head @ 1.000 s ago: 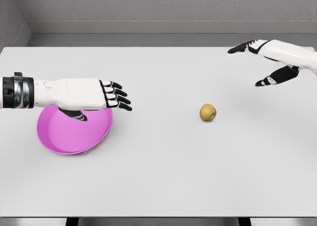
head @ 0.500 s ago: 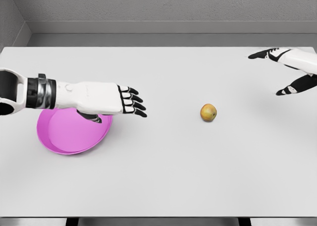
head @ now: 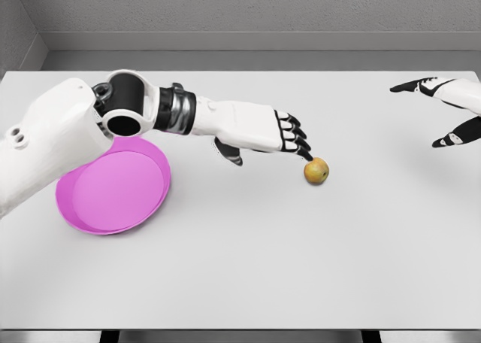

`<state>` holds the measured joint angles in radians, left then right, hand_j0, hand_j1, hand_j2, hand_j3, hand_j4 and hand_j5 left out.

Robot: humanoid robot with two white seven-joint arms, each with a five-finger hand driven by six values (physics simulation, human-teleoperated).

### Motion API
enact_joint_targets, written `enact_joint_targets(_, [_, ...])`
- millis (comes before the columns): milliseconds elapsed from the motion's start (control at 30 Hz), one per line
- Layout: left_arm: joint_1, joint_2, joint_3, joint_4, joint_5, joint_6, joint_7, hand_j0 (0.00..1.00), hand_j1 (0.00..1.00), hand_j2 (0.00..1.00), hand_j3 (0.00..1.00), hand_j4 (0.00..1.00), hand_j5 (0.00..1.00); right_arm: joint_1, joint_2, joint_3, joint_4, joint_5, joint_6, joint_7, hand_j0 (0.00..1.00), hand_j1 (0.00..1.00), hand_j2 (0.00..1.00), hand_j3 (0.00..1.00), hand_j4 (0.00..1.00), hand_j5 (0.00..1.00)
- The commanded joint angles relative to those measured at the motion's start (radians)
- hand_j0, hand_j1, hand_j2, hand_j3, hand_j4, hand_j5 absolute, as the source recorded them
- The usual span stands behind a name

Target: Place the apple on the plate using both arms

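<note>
White table (head: 248, 268): one apple (head: 316, 171), one pink plate (head: 113, 192), two hands.

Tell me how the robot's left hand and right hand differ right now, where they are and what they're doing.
The left hand reaches across the middle of the table, fingertips right at the apple; the right hand sits at the far right edge, well away from the apple. The left arm shows from forearm to fingers; of the right, only the hand shows. Both hands are white with black fingers, open, and hold nothing.
</note>
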<state>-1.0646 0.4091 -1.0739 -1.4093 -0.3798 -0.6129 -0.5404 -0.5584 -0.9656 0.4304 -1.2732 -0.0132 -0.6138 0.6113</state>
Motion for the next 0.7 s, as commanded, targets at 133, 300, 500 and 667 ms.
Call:
enact_joint_targets(133, [-0.023, -0.171, -0.006, 0.181, -0.074, 0.002, 0.003, 1.00, 1.00, 1.00, 1.00, 1.00, 1.00, 0.009, 0.013, 0.005, 0.000, 0.021, 0.003, 0.000, 1.00, 1.00, 1.00, 1.00, 1.00, 1.00])
enact_joint_targets(300, [-0.023, -0.191, -0.044, 0.193, -0.103, 0.002, 0.005, 1.00, 1.00, 1.00, 1.00, 1.00, 1.00, 0.017, 0.036, 0.010, 0.000, 0.044, 0.003, 0.000, 1.00, 1.00, 1.00, 1.00, 1.00, 1.00])
enact_joint_targets(500, [-0.020, -0.225, -0.060, 0.191, -0.186, 0.002, 0.014, 1.00, 1.00, 1.00, 1.00, 1.00, 1.00, 0.017, 0.036, 0.011, 0.002, 0.044, 0.003, 0.000, 1.00, 1.00, 1.00, 1.00, 1.00, 1.00])
enact_joint_targets(667, [-0.015, -0.236, -0.064, 0.208, -0.234, 0.002, 0.063, 0.98, 0.98, 0.98, 0.98, 0.98, 0.98, 0.017, 0.038, 0.011, 0.005, 0.053, 0.003, 0.000, 1.00, 1.00, 1.00, 1.00, 1.00, 1.00])
